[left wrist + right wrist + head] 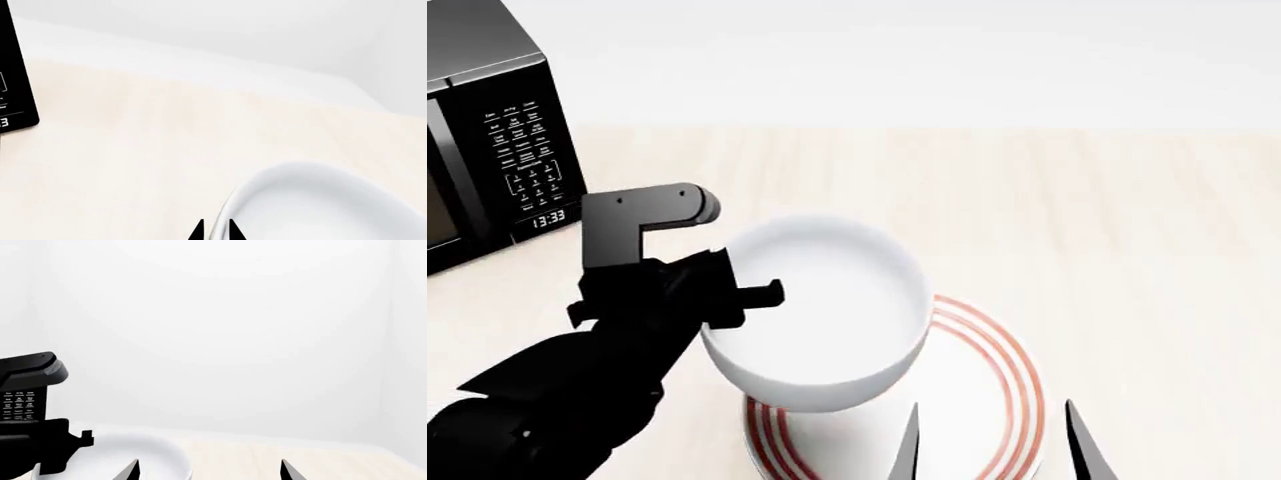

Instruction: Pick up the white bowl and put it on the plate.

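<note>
Right tool (208,471) spread beside white bowl (137,455).

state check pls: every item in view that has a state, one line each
white bowl: upright, empty, held by its rim in the left gripper, lifted over the plate's left part.
plate: flat on the table, nothing resting on its visible part.
left gripper: shut on the bowl rim.
right gripper: open, empty, near the plate's front edge.
microwave: door closed, display reads 13:33.
</note>
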